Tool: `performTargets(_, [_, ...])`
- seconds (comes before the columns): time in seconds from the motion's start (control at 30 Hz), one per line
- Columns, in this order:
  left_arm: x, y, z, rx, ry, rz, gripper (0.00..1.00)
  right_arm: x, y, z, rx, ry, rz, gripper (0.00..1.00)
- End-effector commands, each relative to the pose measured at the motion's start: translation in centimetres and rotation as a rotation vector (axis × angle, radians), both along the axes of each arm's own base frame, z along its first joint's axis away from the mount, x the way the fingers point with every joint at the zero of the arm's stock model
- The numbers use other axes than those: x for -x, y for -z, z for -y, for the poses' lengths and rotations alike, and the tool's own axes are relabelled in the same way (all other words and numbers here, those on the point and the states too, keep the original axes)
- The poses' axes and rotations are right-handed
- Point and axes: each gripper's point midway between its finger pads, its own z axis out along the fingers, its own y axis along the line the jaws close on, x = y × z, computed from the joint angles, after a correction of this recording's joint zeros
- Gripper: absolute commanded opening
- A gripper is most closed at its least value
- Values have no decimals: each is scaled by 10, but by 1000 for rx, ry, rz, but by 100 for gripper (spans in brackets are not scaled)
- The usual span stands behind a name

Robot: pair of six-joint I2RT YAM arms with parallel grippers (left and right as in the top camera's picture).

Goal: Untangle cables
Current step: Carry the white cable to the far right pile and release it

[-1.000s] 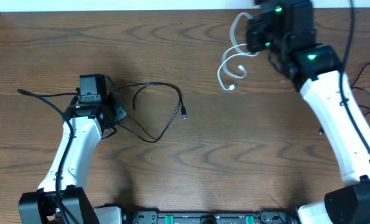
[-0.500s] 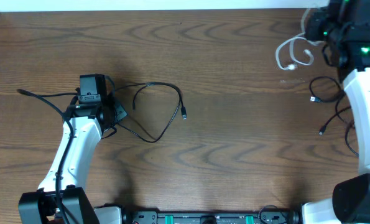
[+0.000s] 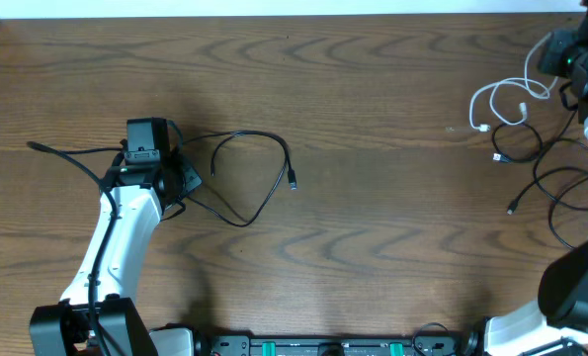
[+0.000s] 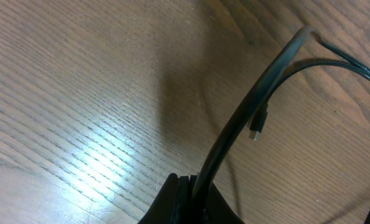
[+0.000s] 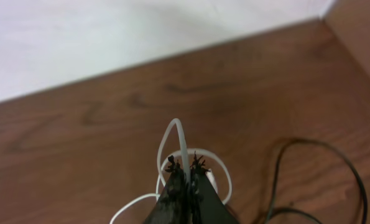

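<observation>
Wood-grain brown desk (image 3: 373, 247) across the whole overhead view, with a strip of pale wall (image 3: 274, 8) along its far edge.

Toward the left half of the desk: left pincer (image 3: 178, 178), closed nearly all the way and clamped on a black cable (image 3: 259, 133). Seen from the left wrist, pincer tips (image 4: 188, 183) pressed together around that black cable (image 4: 247, 112), rising out of the grip and arching away above the wood. One small plug end lying on the desk beside the arch. From overhead, same cable spread in one open loop to the right of the pincer, plug end lying on the wood.

At the far right corner, close to the wall: right pincer (image 3: 558, 54), fully closed and gripping a white cable (image 3: 501, 87). From the right wrist, tips (image 5: 186, 168) pinched on a narrow upright loop of white cable (image 5: 181, 134), more white loops hanging below. From overhead, white cable draped leftward from the pincer in loose curves, both small plug ends visible.

Just beneath and beside the white one: loose black cables (image 3: 516, 158) in several overlapping loops on the desk, two plug ends pointing left. Cannot tell whether crossing or merely near the white cable. One black arc (image 5: 321, 143) also visible at the right of the right wrist view.
</observation>
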Motion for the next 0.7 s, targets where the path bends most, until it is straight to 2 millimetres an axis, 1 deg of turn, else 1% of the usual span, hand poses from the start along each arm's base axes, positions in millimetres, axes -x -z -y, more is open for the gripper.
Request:
performTargets(0.0, [5, 6, -2, -10, -8, -21, 9, 4, 27, 21, -1, 44, -70, 1])
performTargets(0.03, [4, 6, -2, -10, -8, -20, 9, 5, 35, 23, -8, 49, -93, 1])
performTargets(0.1, [4, 6, -2, -10, -8, -20, 9, 10, 62, 24, -37, 50, -171, 1])
performTargets(0.13, [4, 6, -2, -10, -8, -20, 9, 11, 69, 24, -42, 51, -189, 1])
performTargets(0.23, [4, 6, -2, -10, -8, -20, 9, 13, 98, 23, -64, 50, -261, 1])
performTargets(0.27, [4, 6, -2, -10, -8, -20, 9, 12, 110, 23, -71, 50, -284, 1])
performTargets(0.3, [5, 6, -2, -10, -8, -21, 9, 12, 130, 24, -82, 50, -322, 1])
performTargets(0.4, [5, 7, -2, -9, -8, -21, 9, 11, 164, 24, -99, 50, -381, 1])
performTargets(0.5, [5, 7, -2, -10, -8, -21, 9, 10, 194, 24, -113, 49, -424, 1])
performTargets(0.63, [5, 7, -2, -10, -8, -21, 9, 11, 222, 28, -116, 58, -463, 1])
performTargets(0.67, [5, 7, -2, -10, -8, -21, 9, 11, 225, 28, -117, 59, -466, 2])
